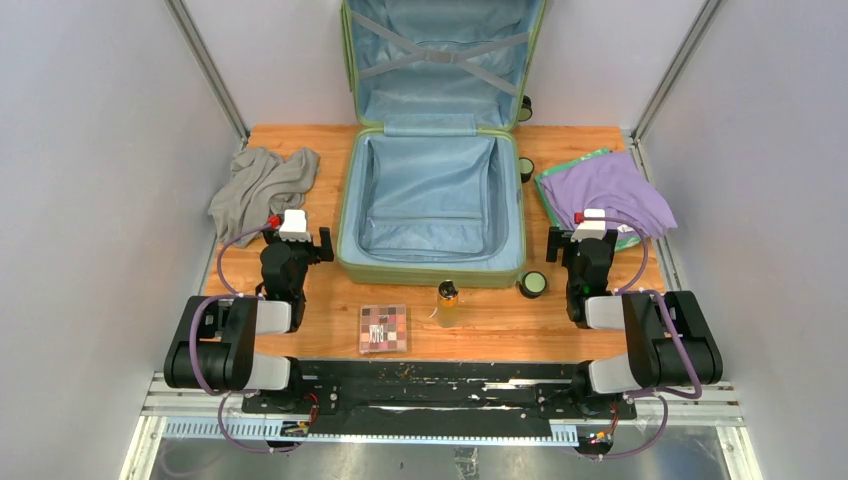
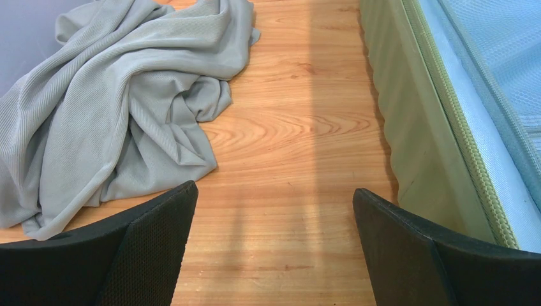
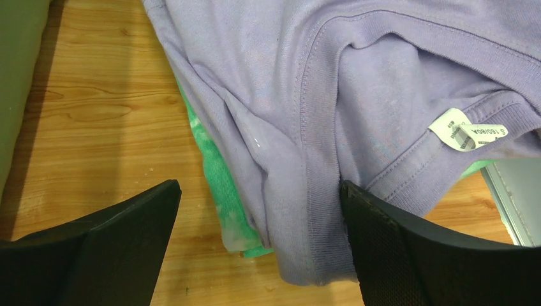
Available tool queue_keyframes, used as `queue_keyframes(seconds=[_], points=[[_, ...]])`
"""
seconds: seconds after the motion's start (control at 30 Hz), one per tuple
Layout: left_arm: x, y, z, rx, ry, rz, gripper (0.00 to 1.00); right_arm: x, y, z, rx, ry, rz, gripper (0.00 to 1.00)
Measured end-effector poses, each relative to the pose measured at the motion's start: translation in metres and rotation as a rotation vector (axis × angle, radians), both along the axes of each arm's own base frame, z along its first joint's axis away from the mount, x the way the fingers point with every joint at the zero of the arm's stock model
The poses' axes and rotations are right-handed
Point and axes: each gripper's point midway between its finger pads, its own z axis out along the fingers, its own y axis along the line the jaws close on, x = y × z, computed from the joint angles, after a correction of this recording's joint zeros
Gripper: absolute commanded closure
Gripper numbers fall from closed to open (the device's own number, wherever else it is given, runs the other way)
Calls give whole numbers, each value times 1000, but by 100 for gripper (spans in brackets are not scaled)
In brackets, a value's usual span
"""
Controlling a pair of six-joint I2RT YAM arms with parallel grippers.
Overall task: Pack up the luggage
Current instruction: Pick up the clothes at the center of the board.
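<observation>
Left gripper first: both black fingers are spread wide with nothing between them but bare wooden table. From those fingers, a crumpled grey cloth lies at about 10 o'clock. The ribbed green wall of the luggage runs up the 2 o'clock side, and its blue lining shows over the rim.

Right gripper is the same deal, jaws wide apart and not holding anything. A purple T-shirt sprawls from 12 round to 3 o'clock. Its hem dips into the gap and sits right by the finger on the right of that view, but I can't tell if they actually touch. A green tie-dye-looking garment pokes out from under the shirt. There's a white label inside the collar at roughly 2 o'clock.

From the overhead camera, the luggage sits open in the middle of the table toward 12 o'clock, between the two arms. Its lid stands up at the back with grey straps crossed over the lining. The grey cloth is at 10 o'clock on the table and the purple shirt at 2 o'clock.

Just in front of the luggage, around 6 o'clock, a small bottle with an orange cap stands beside a flat checkered box. One black-and-green wheel shows at the near right corner of the case.
</observation>
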Motion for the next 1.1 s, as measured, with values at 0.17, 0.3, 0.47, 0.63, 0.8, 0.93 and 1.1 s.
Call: queue_keyframes(seconds=[0.17, 0.3, 0.47, 0.63, 0.8, 0.93, 1.1], points=[[0, 0, 0, 0, 0, 0, 0, 0, 0, 0, 0, 0, 0, 0], [0, 0, 0, 0, 0, 0, 0, 0, -2, 0, 8, 0, 1, 0], [-1, 1, -1, -5, 14, 7, 0, -1, -9, 4, 38, 64, -54, 0], [25, 8, 62, 31, 61, -4, 0, 24, -11, 103, 217, 64, -173, 0], [34, 27, 127, 45, 104, -14, 0, 1, -3, 171, 383, -18, -196, 0], [26, 24, 135, 39, 196, -46, 0, -7, 10, 190, 413, -19, -128, 0], [10, 18, 127, 23, 309, -70, 0, 37, 11, 206, 349, 120, -188, 0]])
